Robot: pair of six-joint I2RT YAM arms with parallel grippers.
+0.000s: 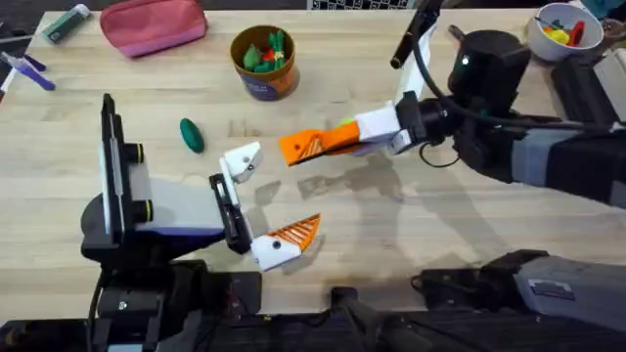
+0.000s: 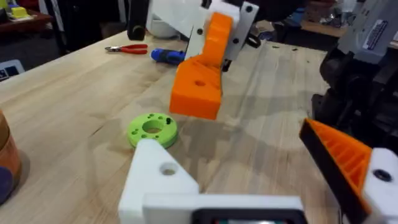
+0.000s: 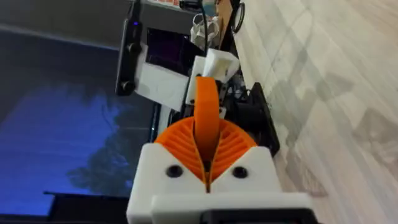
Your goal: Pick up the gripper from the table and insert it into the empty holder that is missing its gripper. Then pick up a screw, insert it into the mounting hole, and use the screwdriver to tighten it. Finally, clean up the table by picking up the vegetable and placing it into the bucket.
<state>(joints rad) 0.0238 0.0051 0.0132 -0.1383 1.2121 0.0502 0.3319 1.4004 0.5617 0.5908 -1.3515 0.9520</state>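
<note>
Orange plastic marks the gripper (image 1: pixel 303 147), clamped in the right pincer (image 1: pixel 337 137) and held above the mid tabletop (image 1: pixel 411 235), just right of the holder (image 1: pixel 241 161) on the left pincer (image 1: pixel 259 205), whose fingers stand wide apart. No writing on the bucket (image 1: pixel 264 63) at the far side can be read; the vegetable (image 1: pixel 191 135) lies near its left, and the screwdriver (image 2: pixel 166 56) lies far across by red pliers (image 2: pixel 126 48).

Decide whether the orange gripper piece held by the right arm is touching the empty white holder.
Apart. In the left wrist view, bare table and the green ring lie between the gripper piece and the holder.
</note>
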